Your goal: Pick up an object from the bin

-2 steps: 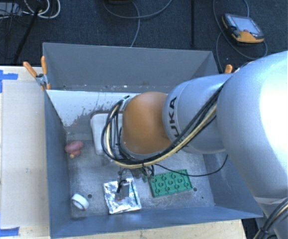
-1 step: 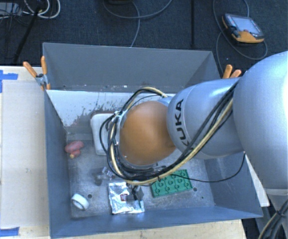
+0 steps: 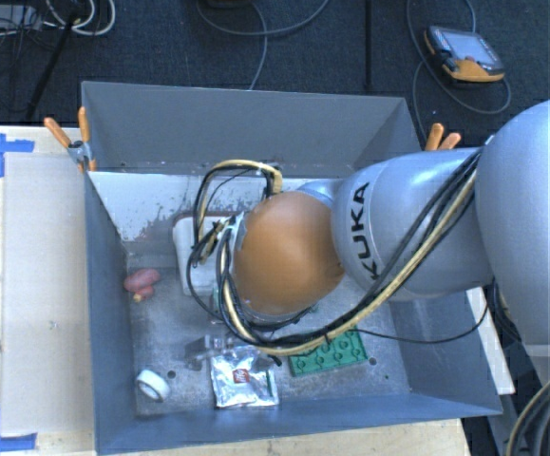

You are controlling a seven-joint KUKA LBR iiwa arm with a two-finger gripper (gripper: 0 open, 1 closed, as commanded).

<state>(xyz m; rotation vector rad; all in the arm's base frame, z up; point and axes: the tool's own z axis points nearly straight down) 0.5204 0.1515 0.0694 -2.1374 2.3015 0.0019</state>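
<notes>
**Position.** The arm (image 3: 417,226) reaches in from the right. Its orange cover (image 3: 284,255) stands over the middle of the bin (image 3: 113,350). It cannot be told whether the gripper is open or closed, as the cover stands above it.

**Nearest things.** A silver foil packet (image 3: 243,380) lies flat on the bin floor, just to the near side of the cover. A green studded plate (image 3: 331,354) lies just right of the packet. A pink lump (image 3: 142,281) and a white ring (image 3: 151,384) lie well apart to the left.

**Handling, packet (likely target).** It is probably light, thin and slippery, and its foil gives under pressure. A flat-on grasp would probably slide off. Take hold at a crumpled, raised edge and pinch across it.

**Handling, plate (alternative).** It is probably stiff and light. Grip it across its short sides.
</notes>
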